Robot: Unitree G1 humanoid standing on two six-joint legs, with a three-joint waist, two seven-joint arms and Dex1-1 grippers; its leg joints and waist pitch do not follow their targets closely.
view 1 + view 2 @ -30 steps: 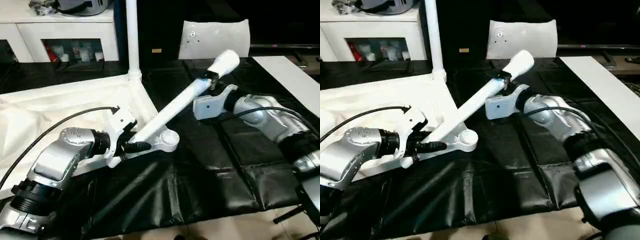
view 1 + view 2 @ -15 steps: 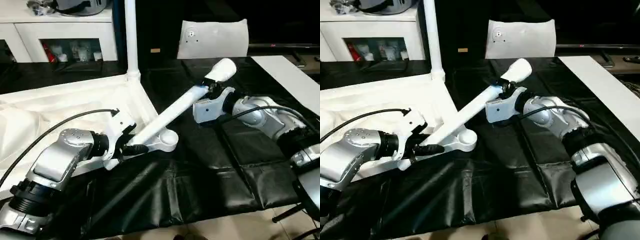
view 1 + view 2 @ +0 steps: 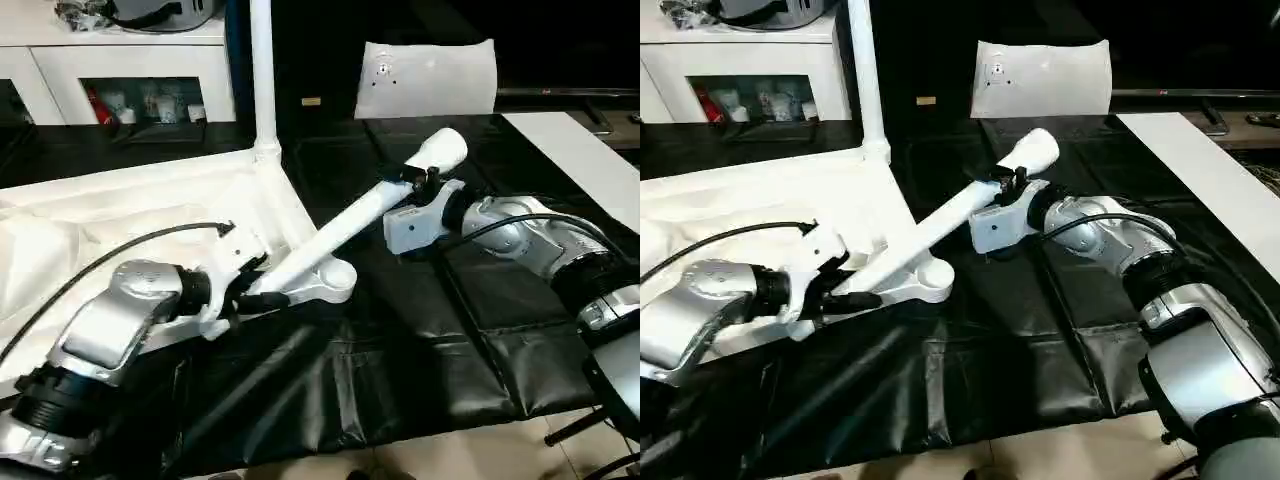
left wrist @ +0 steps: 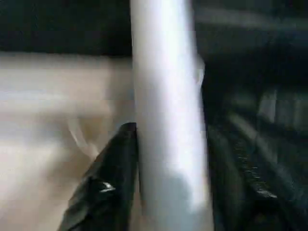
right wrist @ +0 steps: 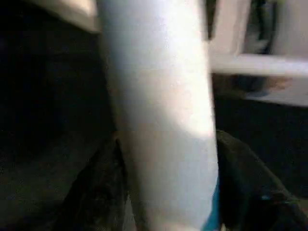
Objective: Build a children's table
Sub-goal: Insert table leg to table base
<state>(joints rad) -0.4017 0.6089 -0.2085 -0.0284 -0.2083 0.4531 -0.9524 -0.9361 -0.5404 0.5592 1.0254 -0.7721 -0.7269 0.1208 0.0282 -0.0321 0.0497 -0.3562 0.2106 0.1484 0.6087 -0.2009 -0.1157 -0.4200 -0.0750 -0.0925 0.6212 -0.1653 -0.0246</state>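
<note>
Black sheeting covers the wide work surface (image 3: 400, 360), with a white cabinet (image 3: 120, 60) behind it. On the sheeting lies the white table top (image 3: 120, 210), upside down, with 1 leg (image 3: 263, 70) already upright in its far corner socket. A 2nd leg (image 3: 345, 225) slants across the near corner, its thin end beside the near socket (image 3: 335, 280) and its thick end raised toward the right. The left gripper (image 3: 262, 292) brackets the thin end, its black fingers (image 4: 108, 187) resting along the leg; its jaws have eased slightly wider over the last second, so I cannot tell whether it truly grips. The right gripper (image 3: 1012, 182) sits at the thick end, and its jaws have narrowed from wide apart until the fingers (image 5: 101, 192) flank the leg on both sides, apparently pinching it. The leg has also dropped to a flatter tilt. My reading: the right arm is taking control of the leg, preparing to steer its end into the socket.
</note>
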